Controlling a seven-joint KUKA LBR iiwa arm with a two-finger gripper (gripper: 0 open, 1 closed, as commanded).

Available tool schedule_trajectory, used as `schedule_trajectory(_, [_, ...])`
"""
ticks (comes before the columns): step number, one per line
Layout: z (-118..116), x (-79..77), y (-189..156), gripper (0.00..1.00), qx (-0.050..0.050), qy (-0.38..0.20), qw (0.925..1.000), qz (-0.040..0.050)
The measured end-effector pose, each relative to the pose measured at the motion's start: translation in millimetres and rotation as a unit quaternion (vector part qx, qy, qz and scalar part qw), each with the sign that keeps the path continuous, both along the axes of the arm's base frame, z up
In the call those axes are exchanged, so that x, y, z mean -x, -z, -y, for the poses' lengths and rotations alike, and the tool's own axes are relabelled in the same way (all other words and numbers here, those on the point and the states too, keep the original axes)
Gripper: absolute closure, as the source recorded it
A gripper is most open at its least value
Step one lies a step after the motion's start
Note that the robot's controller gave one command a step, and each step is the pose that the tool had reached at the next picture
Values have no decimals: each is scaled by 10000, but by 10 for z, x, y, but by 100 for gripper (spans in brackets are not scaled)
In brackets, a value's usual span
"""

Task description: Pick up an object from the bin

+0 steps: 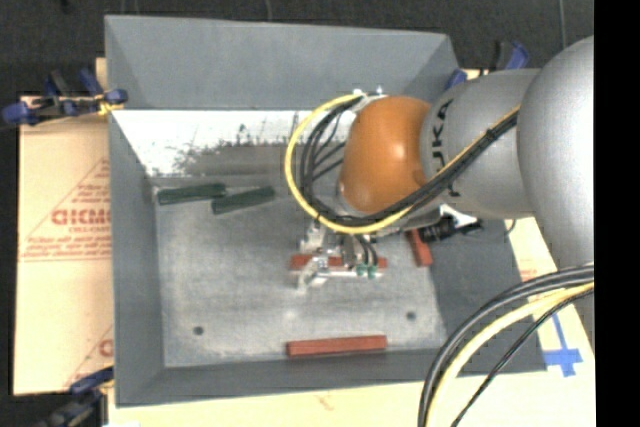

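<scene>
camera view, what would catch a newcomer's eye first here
The arm's rounded orange cover stands out first, hanging over the middle-right of the grey bin, with the gripper below it beside a small red piece. Next come two dark green bars at the far left of the floor and a long red-brown bar along the near wall.

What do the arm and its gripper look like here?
The arm is made of thick, rounded silver-grey sections, with black KUKA lettering partly in view near the wrist. A glossy orange dome cover sits over the wrist. Yellow and black cables loop round that cover, and a black one crosses the arm. The gripper below is a small, pale metal piece.
</scene>
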State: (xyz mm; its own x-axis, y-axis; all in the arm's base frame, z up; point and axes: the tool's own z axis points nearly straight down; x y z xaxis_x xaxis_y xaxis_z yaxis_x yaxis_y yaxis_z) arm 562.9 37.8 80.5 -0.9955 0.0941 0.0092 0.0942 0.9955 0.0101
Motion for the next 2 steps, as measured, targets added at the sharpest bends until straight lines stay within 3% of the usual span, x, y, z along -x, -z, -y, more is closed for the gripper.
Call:
schedule_trajectory(1, [2, -1, 0, 100, 0, 5, 10000, 1])
schedule_trajectory(2, [112, -173, -1528, 100, 57, -121, 9999, 82])
